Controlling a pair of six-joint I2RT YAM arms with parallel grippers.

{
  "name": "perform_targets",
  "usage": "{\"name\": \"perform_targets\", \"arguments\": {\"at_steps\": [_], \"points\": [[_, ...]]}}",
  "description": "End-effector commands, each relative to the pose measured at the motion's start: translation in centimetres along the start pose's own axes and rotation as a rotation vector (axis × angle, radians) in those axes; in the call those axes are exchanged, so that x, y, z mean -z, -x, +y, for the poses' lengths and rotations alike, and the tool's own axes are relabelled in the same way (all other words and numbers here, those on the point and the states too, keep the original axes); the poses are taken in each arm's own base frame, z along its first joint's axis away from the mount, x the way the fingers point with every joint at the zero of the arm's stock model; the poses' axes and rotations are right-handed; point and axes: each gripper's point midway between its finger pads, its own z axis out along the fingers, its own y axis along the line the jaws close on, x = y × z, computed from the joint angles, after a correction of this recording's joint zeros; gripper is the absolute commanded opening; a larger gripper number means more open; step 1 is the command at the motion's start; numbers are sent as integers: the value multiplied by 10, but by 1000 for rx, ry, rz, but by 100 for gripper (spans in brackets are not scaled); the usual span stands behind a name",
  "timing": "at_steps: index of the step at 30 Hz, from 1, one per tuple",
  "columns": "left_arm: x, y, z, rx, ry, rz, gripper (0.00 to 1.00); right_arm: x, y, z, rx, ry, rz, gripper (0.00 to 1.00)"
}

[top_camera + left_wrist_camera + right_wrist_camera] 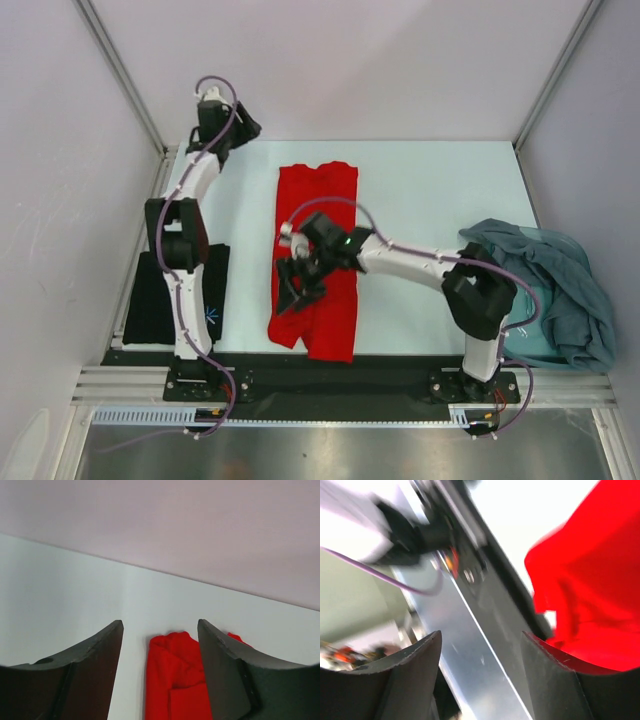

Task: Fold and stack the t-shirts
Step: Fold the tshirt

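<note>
— What could go wrong from here?

— The long fold of the plain bright red cloth t-shirt (330, 200) could be undone. It is laid as a narrow strip down the middle of the white counter (430, 190), and the right hand (297, 288) is placed at its left edge, towards the near end. If only the top layer were pinched, the layers would likely be pulled apart. If the near end were dragged, it could be drawn over the counter's front edge, which it lies close to.

— How far is that hand spread, and is anything held?

— It is spread wide. In the blurred right wrist view no cloth is seen between the fingers (550, 680). Red cloth is seen beside one of them, though contact cannot be confirmed.

— And the other hand?

— The left hand (160, 630) is likewise parted and empty, raised at the far left corner, apart from the shirt's far end.

— The remaining garments?

— A black cloth t-shirt (145, 300) is laid at the near left. Dull teal-grey cloth t-shirts (570, 290) are heaped unfolded at the right, so much of the task is judged undone.
</note>
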Motion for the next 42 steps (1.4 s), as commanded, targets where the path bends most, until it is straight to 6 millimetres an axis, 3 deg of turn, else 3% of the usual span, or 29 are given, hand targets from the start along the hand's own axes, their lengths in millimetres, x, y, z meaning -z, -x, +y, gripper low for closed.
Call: {"name": "perform_targets", "arguments": {"at_steps": [1,2,3,4,5,6,7,8,9,10,11,12,13,15,17,18,20,26,30,32,33,34,36,37,39,40,41,42], "points": [[50,38,-35,-107,-92,12,67,77,73,0,9,29,-201,70],[51,31,-36,-106,-110,36,68,88,89,-12,-14,13,-242,70],[50,21,-35,-101,-124,64,68,118,122,-36,-47,-19,-338,70],[49,3,-35,-89,-152,112,68,129,137,-51,-44,-47,-380,70],[48,-6,-32,-78,-149,136,69,132,155,-80,-68,-87,-415,70],[46,-16,-30,-61,-141,156,69,148,178,-86,-45,-107,-477,70],[44,-34,-22,-42,-123,188,68,170,195,-114,-82,-145,-533,68],[42,-38,-21,-36,-128,180,67,169,208,-143,-111,-170,-549,67],[40,-45,-21,-17,-124,185,66,183,226,-151,-104,-184,-599,67],[37,-54,-17,-3,-124,182,65,202,236,-178,-139,-212,-643,66],[35,-60,-15,8,-126,184,65,199,243,-203,-156,-220,-652,66],[33,-66,-15,32,-121,188,64,204,249,-220,-171,-226,-666,65],[29,-75,-11,42,-109,195,64,222,260,-233,-177,-234,-710,64],[24,-84,-7,72,-80,204,64,219,265,-267,-224,-225,-706,63],[16,-100,-1,101,-68,232,63,230,275,-284,-214,-237,-742,64],[14,-106,-1,127,-69,247,62,223,275,-298,-232,-241,-734,64],[6,-120,5,164,-58,275,61,229,284,-305,-235,-232,-761,64],[-5,-139,4,223,-44,306,59,214,293,-332,-289,-231,-785,63],[-18,-148,5,283,-36,322,54,210,304,-346,-345,-238,-835,50],[-27,-153,5,310,-44,331,49,205,306,-364,-397,-264,-855,43],[-35,-155,3,330,-50,331,44,209,311,-367,-404,-272,-876,32],[-39,-159,5,342,-50,339,42,209,313,-370,-421,-267,-884,28],[-46,-160,4,377,-46,346,39,202,316,-383,-456,-254,-889,27],[-53,-163,6,383,-49,347,32,211,327,-380,-435,-264,-919,25],[-62,-152,-2,389,-68,323,20,206,326,-393,-471,-271,-915,21],[-66,-150,-2,391,-71,318,16,211,329,-399,-484,-286,-939,10],[-73,-159,3,397,-60,328,11,220,333,-401,-488,-288,-968,5],[-79,-143,-5,393,-79,293,1,223,335,-404,-506,-290,-989,1]]}}
